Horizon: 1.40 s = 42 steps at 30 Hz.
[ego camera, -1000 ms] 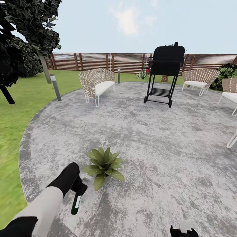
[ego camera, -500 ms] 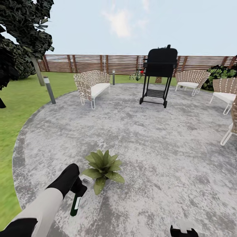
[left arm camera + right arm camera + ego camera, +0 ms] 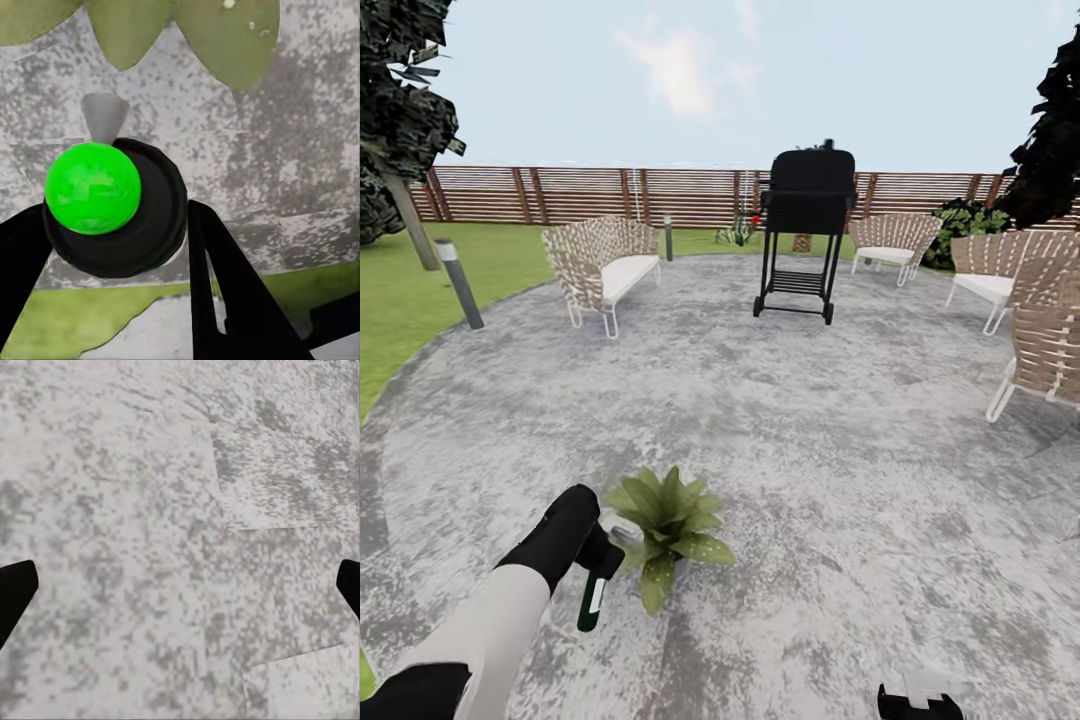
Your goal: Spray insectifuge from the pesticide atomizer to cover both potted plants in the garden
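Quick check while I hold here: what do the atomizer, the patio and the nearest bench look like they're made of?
Pesticide atomizer: smooth, glossy dark body with a white label, probably plastic. Patio: mottled grey, matte, with faint slab seams in the right wrist view, likely stone or concrete paving. Bench: tan woven lattice shell on thin white legs, seemingly wicker over metal, with a white cushion.

patio paving [image 3: 840, 480]: mottled grey stone, rough and matt, under both pincers
pesticide atomizer [image 3: 592, 603]: dark smooth plastic, white label, clamped in the left gripper [image 3: 598, 560]
potted plant [image 3: 665, 520]: matt green leaves, just beside the left gripper
grill [image 3: 802, 230]: black, matt, far ahead
fence [image 3: 610, 195]: brown slatted wood
chairs [image 3: 600, 265]: woven wicker, white frames
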Motion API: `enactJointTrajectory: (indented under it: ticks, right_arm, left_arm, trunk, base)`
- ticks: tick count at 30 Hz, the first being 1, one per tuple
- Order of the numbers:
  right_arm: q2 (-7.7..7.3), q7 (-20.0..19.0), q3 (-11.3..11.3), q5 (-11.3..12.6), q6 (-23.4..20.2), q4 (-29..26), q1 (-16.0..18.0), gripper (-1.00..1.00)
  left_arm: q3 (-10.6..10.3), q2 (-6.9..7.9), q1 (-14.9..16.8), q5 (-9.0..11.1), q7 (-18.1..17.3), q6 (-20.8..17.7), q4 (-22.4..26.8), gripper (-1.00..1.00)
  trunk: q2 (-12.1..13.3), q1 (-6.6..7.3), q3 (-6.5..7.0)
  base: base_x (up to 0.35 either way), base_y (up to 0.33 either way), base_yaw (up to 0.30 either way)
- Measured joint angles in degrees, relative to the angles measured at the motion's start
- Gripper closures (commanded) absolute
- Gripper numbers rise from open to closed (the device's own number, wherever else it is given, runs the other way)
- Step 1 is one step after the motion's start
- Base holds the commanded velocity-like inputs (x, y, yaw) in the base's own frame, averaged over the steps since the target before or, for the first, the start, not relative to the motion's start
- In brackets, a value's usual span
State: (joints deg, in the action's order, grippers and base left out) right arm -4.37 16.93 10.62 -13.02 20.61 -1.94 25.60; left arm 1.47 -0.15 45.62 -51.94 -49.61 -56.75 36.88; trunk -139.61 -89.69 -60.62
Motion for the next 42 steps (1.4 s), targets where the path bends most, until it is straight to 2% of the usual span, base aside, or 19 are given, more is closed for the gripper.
enactJointTrajectory:
  ticks: [5, 10, 16, 20, 28, 36, 42]
  right_arm:
    - [-0.14, 0.00, 0.01, -0.07, -0.04, 0.07, -0.01, -1.00]
    - [-0.93, 0.00, 0.01, -0.08, 0.00, 0.08, 0.00, -1.00]
    - [-0.91, 0.00, 0.00, -0.01, 0.00, 0.02, 0.01, -1.00]
    - [-0.91, 0.01, 0.00, 0.00, 0.03, 0.00, -0.01, -1.00]
    - [-0.91, 0.04, -0.01, -0.01, 0.01, 0.00, 0.00, -1.00]
    - [-0.91, 0.01, 0.00, 0.00, 0.01, -0.01, 0.00, -1.00]
    - [-0.90, 0.00, 0.00, 0.00, -0.01, 0.00, 0.01, -1.00]
  left_arm:
    - [-0.11, -0.01, -0.26, 0.01, 0.00, -0.01, 0.05, 1.00]
    - [-0.10, 0.06, -0.41, -0.09, 0.00, 0.00, -0.04, 1.00]
    - [-0.11, -0.09, -0.37, 0.03, -0.01, -0.02, -0.03, 1.00]
    - [-0.18, -0.37, -0.38, 0.13, -0.03, 0.01, -0.47, 1.00]
    - [-0.05, -0.50, -0.66, 0.19, -0.01, 0.18, -0.85, 1.00]
    - [-0.04, -0.01, -0.71, 0.10, -0.09, 0.04, -0.84, 1.00]
    - [-0.09, 0.00, -0.71, 0.25, -0.09, -0.01, -0.83, 1.00]
  trunk:
    - [0.00, -0.02, 0.01]
    - [0.00, -0.03, 0.01]
    - [0.00, -0.02, 0.01]
    - [0.00, 0.00, 0.08]
    - [0.00, -0.02, 0.27]
    - [0.00, -0.05, 0.43]
    - [0.00, -0.01, 0.46]
  base:
    - [0.066, 0.324, -0.017]
    - [-0.098, 0.336, -0.001]
    - [-0.057, 0.338, -0.029]
    - [0.181, 0.254, -0.247]
    - [0.044, 0.026, -0.286]
    - [-0.230, 0.127, -0.288]
    - [0.037, 0.310, -0.142]
